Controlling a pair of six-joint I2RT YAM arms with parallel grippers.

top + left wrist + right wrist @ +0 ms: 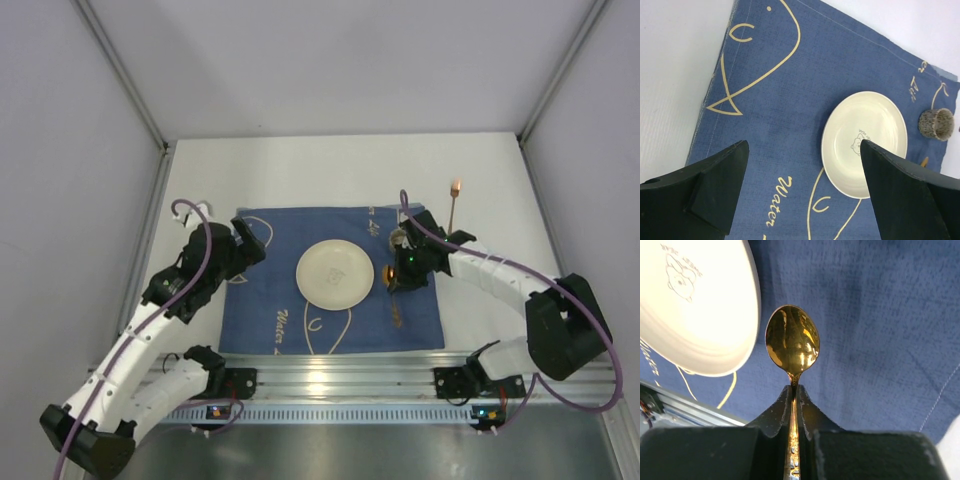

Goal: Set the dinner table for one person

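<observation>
Pinching the gold spoon by its handle in the right gripper's closed jaws, bowl just right of the cream plate where the blue cloth on the white surface lies open toward its right edge, with the left gripper's jaws wide and empty above the cloth's left side, out of the way.

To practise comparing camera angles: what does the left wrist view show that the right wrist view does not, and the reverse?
Left wrist only: the open left claw and a speckled cup. Right wrist only: the right claw shut on a gold spoon, and an aluminium rail. Both: the cream plate on the blue cloth.
</observation>
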